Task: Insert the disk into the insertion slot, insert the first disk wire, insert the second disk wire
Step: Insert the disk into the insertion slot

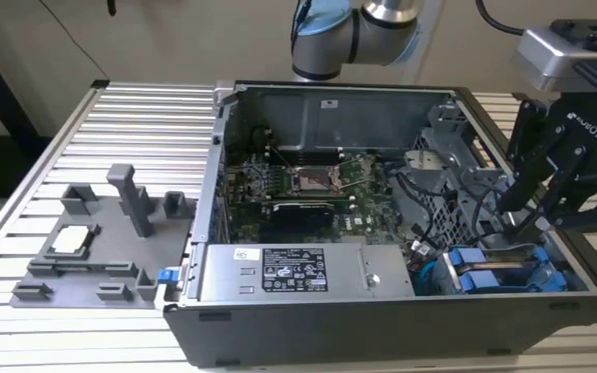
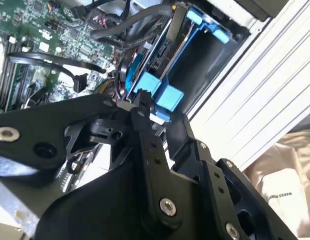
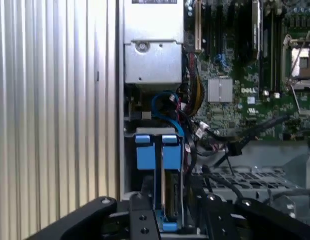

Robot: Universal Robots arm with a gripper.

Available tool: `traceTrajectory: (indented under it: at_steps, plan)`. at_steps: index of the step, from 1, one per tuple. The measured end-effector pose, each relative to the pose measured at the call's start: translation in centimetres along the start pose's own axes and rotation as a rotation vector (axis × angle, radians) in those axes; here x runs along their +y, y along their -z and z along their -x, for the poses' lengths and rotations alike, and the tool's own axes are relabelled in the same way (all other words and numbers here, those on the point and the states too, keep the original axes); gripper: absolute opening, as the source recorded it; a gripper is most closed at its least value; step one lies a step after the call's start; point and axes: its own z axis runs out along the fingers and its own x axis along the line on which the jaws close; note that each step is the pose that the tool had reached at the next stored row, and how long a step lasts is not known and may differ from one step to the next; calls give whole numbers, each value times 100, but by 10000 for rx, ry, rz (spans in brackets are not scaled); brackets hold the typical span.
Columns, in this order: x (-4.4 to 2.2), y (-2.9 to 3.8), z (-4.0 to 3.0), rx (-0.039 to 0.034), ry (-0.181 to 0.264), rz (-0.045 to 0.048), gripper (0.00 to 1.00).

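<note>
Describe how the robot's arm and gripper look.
The arm has rounded silver-grey joints with light blue caps. The gripper is black, built of angular linked bars dotted with silver screw heads, and carries white lettering on its body. A silver-grey box is mounted above it, and a black cable runs to that box.

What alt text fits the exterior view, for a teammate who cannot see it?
The black claw reaches down into the open computer case, just above two blue carrier ends seated in the drive cage at the exterior view's right. A silver labelled power-supply box sits beside them, and a grey parts tray lies on the slatted table.
</note>
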Motion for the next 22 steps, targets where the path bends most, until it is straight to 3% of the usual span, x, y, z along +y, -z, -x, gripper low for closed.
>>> traceTrajectory:
  at_steps: [2, 13, 14, 15, 22]
  plan:
    - [-1, -4, 5, 9, 1, -203, 41]
    - [1, -8, 80, -16, 13, -2163, 41]
    - [1, -14, 86, -18, 24, -2256, 41]
    - [0, -31, 88, -21, 43, -2280, 41]
    - [-55, -151, 101, 35, 419, -2300, 41]
